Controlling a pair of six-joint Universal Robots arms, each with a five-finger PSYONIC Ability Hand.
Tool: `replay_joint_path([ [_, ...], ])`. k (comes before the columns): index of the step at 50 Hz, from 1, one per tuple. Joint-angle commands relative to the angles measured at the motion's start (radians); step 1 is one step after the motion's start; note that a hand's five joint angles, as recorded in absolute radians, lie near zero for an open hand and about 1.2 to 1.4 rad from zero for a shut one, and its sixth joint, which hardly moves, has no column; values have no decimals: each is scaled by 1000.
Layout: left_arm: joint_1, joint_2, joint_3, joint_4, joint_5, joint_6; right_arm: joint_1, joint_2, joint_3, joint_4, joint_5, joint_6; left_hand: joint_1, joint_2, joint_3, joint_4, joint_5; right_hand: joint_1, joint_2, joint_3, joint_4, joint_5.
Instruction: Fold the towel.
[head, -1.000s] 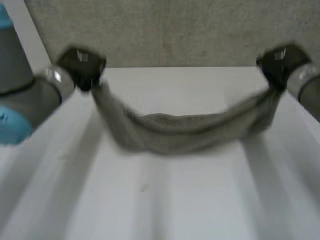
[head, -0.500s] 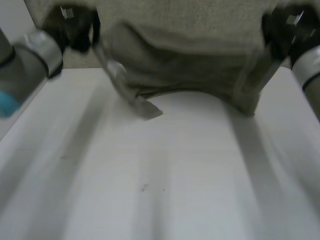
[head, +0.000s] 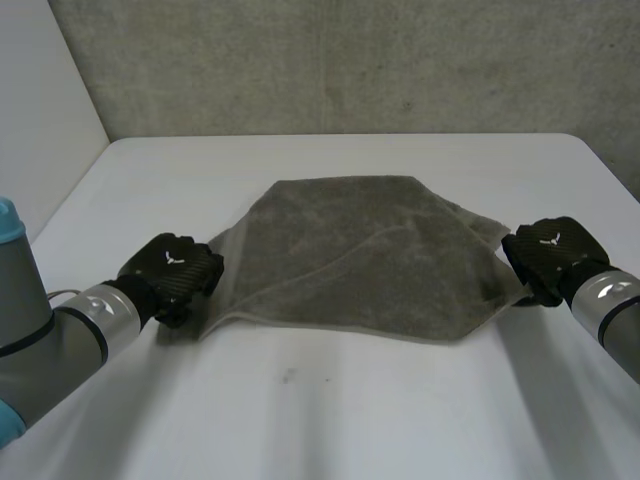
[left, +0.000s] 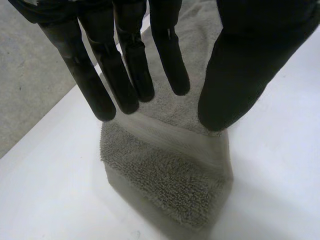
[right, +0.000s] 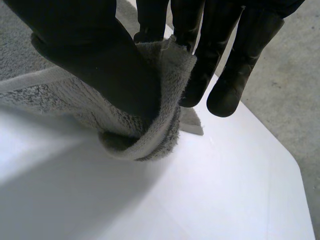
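A grey-green towel (head: 362, 250) lies spread flat on the white table (head: 340, 410), its near edge facing me. My left hand (head: 172, 272) rests at the towel's near left corner. In the left wrist view its fingers (left: 127, 75) are straight and apart from the thumb, and the doubled-over corner (left: 170, 185) lies on the table just past the fingertips, held by nothing. My right hand (head: 548, 255) is at the near right corner. There the thumb (right: 100, 55) pinches the rolled towel corner (right: 150, 137) against the fingers, just above the table.
A grey concrete wall (head: 340, 60) stands behind the table's far edge. A white panel (head: 45, 110) rises at the left. Beyond my right hand the table's cut corner (right: 295, 170) drops to grey floor. Bare tabletop runs in front of the towel.
Both hands swung the hanging towel up and forward, then brought it down. It now lies spread on the table. My left hand has opened and let go of its corner.
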Motion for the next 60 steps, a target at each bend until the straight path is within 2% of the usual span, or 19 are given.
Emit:
replay_joint_path([
  [1, -30, 46, -10, 3, -2, -20, -1, -3, 44, -47, 2, 5, -248, -262, -264, -263, -263, 224, 70, 43, 36, 189],
  [6, -81, 75, -7, 12, 0, -72, 2, -3, 55, -48, 2, 7, -260, -274, -276, -275, -275, 224, 70, 43, 36, 189],
  [8, -104, 81, -9, 12, -17, -155, 2, -3, 61, -50, 2, 11, -263, -277, -279, -278, -278, 224, 70, 43, 36, 189],
  [9, -104, 81, -9, 12, -17, -155, 2, -3, 61, -50, 2, 11, -263, -277, -279, -278, -278, 224, 70, 43, 36, 189],
  [11, -117, 81, -16, 12, -60, -226, 0, -3, 61, -53, 5, 47, -269, -283, -284, -283, -284, 224, 70, 43, 36, 189],
  [16, -125, 61, -50, 53, -138, -278, -9, -3, 49, -50, 8, 157, -275, -289, -290, -289, -290, 224, 70, 43, 36, 189],
  [20, -136, 32, -87, 147, -181, -281, -39, -6, 38, -42, 0, 269, -272, -286, -287, -286, -287, 224, 70, 43, 36, 189],
  [28, -165, -109, -82, 242, -187, -293, -43, -6, 40, -37, -5, 314, -266, -280, -282, -281, -281, 224, 70, 43, 36, 189],
  [39, -193, -259, 20, 262, -207, -292, -43, -6, 46, -37, -8, 312, -260, -274, -276, -275, -275, 224, 70, 43, 36, 189],
  [47, -191, -315, 108, 263, -287, -293, -41, -6, 52, -39, -8, 308, -245, -260, -261, -260, -260, 224, 70, 43, 36, 189],
  [60, -190, -353, 155, 286, -298, -290, -44, -5, 51, -42, -8, 306, -116, -131, -132, -131, -131, 224, 70, 43, 36, 189],
])
